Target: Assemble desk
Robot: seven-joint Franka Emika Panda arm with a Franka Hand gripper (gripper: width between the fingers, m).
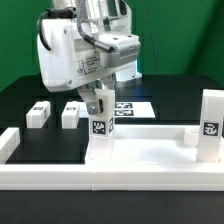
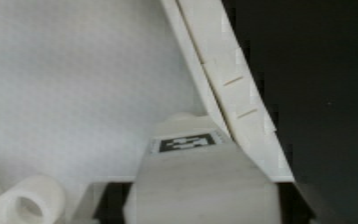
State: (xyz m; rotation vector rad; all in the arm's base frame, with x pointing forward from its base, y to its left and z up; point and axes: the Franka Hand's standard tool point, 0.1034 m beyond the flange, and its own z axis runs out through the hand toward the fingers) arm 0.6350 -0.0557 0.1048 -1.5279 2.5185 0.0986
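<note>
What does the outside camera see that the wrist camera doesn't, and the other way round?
Only the exterior view: the two loose legs lying on the black table, the marker board, and the upright leg at the exterior view's right.

Both views: a round shape on the tabletop, perhaps a hole for a leg.

Both: the tabletop and the tagged leg held in the gripper.

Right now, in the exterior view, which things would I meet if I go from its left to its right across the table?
first loose leg → second loose leg → gripped leg, upright under the gripper → marker board → tall standing leg
</note>
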